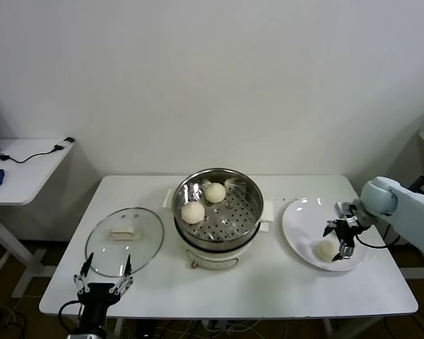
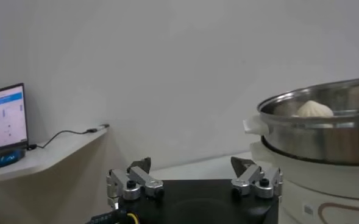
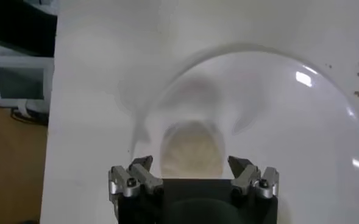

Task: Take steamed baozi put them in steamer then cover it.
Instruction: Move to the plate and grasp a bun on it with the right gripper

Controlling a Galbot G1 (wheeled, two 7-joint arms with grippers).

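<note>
from the head view, the steamer (image 1: 218, 209) stands uncovered at the middle of the white bench (image 1: 268, 282), with two steamed baozi (image 1: 203, 202) on its perforated tray toward the left and back. its glass lid (image 1: 124, 241) lies flat on the bench just left of it. a white plate (image 1: 302, 219) sits to the right, and the right pincer (image 1: 340, 244) hangs over a third baozi (image 1: 327, 250) on it, fingers spread to either side. the left pincer (image 1: 103, 271) waits at the bench's near left edge, open, close to the lid.

in the left wrist view, the left pincer (image 2: 193, 175) is open and holds nothing; the steamer (image 2: 325, 137) stands beside it, one bun (image 2: 314, 109) peeking over the rim.

in the right wrist view, the right pincer (image 3: 191, 170) is open, straddling the baozi (image 3: 190, 152) on the plate (image 3: 289, 122), not closed on it.
</note>
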